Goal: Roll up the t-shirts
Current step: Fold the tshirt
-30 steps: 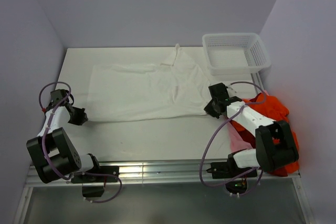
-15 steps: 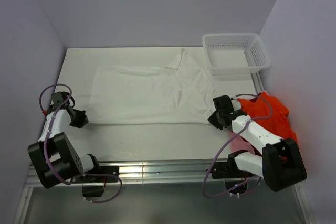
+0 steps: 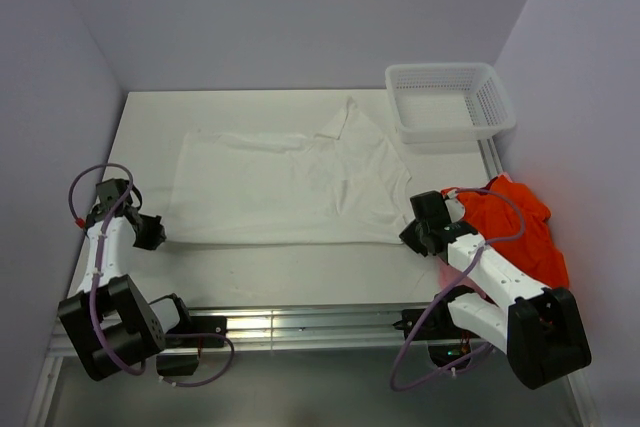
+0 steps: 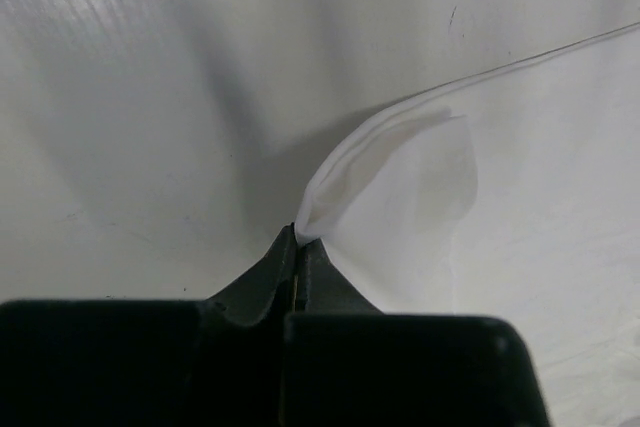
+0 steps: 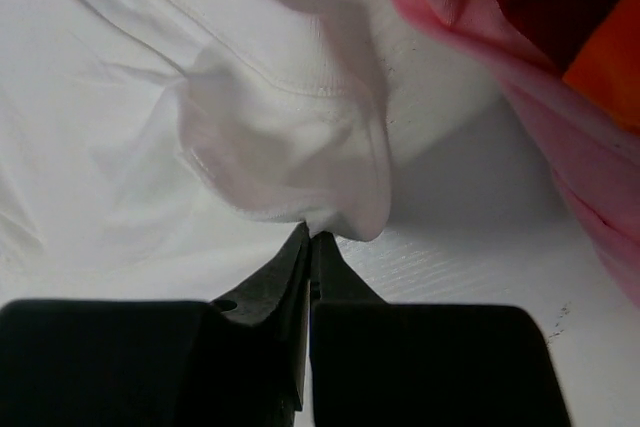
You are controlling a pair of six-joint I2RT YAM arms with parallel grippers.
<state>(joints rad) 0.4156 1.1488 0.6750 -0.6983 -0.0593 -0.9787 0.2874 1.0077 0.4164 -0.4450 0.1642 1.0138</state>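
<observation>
Top view: white t-shirt (image 3: 290, 182) lies spread mid-table (image 3: 280, 267), long side running left to right. Its near hem is a fairly straight line between the two grippers. Left gripper (image 3: 152, 234) sits at the near-left corner, right gripper (image 3: 409, 238) at the near-right corner. A bare strip of table runs between the hem and the arm bases, with more bare surface along the left and far edges. Mesh basket (image 3: 440, 70) is in the far-right corner, just beside the shirt's far tip. Orange-red t-shirts (image 3: 530, 237) are heaped at the right edge, next to the right arm.

Left wrist: left gripper (image 4: 297, 242) is pinched tight on the white t-shirt (image 4: 400, 177) corner. The corner curls up with shadow under it. Bare table (image 4: 150, 97) lies left and beyond.

Right wrist: right gripper (image 5: 308, 238) is clamped on a bunched hem fold of the white t-shirt (image 5: 280, 147). Orange-red t-shirts (image 5: 600, 77) crowd in at the upper right, with a narrow bare gap between them and the fold.
</observation>
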